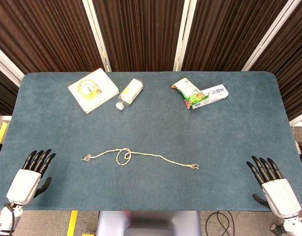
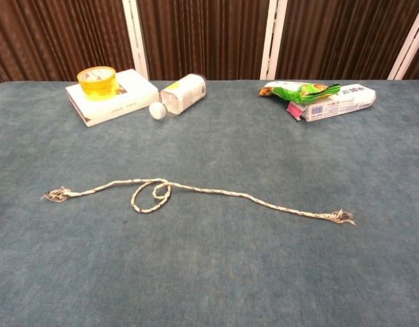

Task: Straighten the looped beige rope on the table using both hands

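Observation:
The beige rope (image 1: 141, 157) lies across the middle of the blue table, with a small loop (image 1: 123, 157) left of its centre and frayed ends at both sides. In the chest view the rope (image 2: 216, 193) and its loop (image 2: 152, 195) show clearly. My left hand (image 1: 32, 176) hovers near the front left corner, fingers spread, holding nothing. My right hand (image 1: 273, 184) hovers near the front right corner, also spread and empty. Both hands are well apart from the rope and show only in the head view.
At the back left lie a white box (image 1: 93, 90) with a yellow tape roll (image 2: 97, 82) on it, and a fallen white bottle (image 1: 130, 92). At the back right are a green snack bag (image 1: 186, 90) and a white carton (image 1: 212, 95).

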Controlling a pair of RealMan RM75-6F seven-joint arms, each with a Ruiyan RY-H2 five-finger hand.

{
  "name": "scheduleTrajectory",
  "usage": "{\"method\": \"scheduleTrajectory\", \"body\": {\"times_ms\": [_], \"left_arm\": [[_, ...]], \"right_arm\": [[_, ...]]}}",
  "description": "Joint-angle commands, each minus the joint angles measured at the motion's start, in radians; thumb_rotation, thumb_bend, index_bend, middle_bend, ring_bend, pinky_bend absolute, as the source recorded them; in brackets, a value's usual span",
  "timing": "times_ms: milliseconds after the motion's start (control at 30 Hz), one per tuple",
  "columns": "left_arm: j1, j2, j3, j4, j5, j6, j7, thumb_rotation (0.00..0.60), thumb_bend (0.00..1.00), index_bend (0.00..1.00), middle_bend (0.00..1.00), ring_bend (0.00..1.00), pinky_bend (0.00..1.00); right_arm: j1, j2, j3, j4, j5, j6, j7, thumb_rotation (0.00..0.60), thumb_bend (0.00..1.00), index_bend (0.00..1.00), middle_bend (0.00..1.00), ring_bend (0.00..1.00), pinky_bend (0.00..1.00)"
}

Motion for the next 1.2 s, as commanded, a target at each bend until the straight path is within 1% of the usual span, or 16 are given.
{"method": "scheduleTrajectory", "body": {"times_ms": [33,133,233,433,700,767,867,967,1067,1200], "left_arm": [[-0.007,-0.009,0.001,0.011,0.012,0.0,-0.006,0.6,0.45,0.0,0.0,0.0,0.03],[-0.021,-0.027,0.002,0.037,0.02,-0.014,-0.029,0.6,0.45,0.0,0.0,0.0,0.02],[-0.052,-0.058,0.004,0.065,0.026,-0.062,-0.053,0.6,0.45,0.0,0.0,0.0,0.02],[-0.135,-0.172,-0.021,0.153,0.001,-0.195,-0.01,0.6,0.45,0.0,0.0,0.0,0.01],[-0.204,-0.294,-0.051,0.202,-0.04,-0.286,0.057,0.6,0.45,0.11,0.0,0.0,0.01],[-0.217,-0.324,-0.062,0.225,-0.058,-0.305,0.077,0.6,0.45,0.18,0.0,0.0,0.01],[-0.23,-0.363,-0.078,0.268,-0.073,-0.305,0.093,0.6,0.45,0.29,0.0,0.0,0.01],[-0.242,-0.392,-0.089,0.314,-0.095,-0.318,0.095,0.6,0.45,0.35,0.0,0.0,0.02],[-0.253,-0.411,-0.097,0.349,-0.122,-0.341,0.093,0.6,0.45,0.38,0.0,0.0,0.02],[-0.261,-0.435,-0.105,0.389,-0.142,-0.343,0.086,0.6,0.45,0.38,0.0,0.0,0.03]], "right_arm": [[-0.001,-0.001,-0.001,0.001,0.001,-0.004,-0.004,0.6,0.21,0.0,0.0,0.0,0.0],[0.0,-0.004,-0.004,0.0,-0.007,-0.003,-0.008,0.6,0.21,0.0,0.0,0.0,0.0],[0.003,-0.009,0.001,0.002,-0.006,-0.002,-0.006,0.6,0.21,0.0,0.0,0.0,0.0],[0.029,-0.026,0.014,-0.004,0.004,-0.049,-0.045,0.6,0.21,0.0,0.0,0.0,0.0],[0.063,-0.047,0.027,-0.032,0.043,-0.136,-0.124,0.6,0.21,0.0,0.0,0.0,0.0],[0.068,-0.051,0.029,-0.036,0.051,-0.149,-0.137,0.6,0.21,0.0,0.0,0.0,0.0],[0.072,-0.054,0.03,-0.037,0.059,-0.158,-0.148,0.6,0.21,0.0,0.0,0.0,0.0],[0.073,-0.059,0.031,-0.033,0.072,-0.166,-0.151,0.6,0.21,0.0,0.0,0.0,0.0],[0.075,-0.062,0.034,-0.03,0.085,-0.174,-0.155,0.6,0.21,0.0,0.0,0.0,0.0],[0.078,-0.065,0.033,-0.027,0.092,-0.183,-0.163,0.6,0.21,0.0,0.0,0.0,0.0]]}}
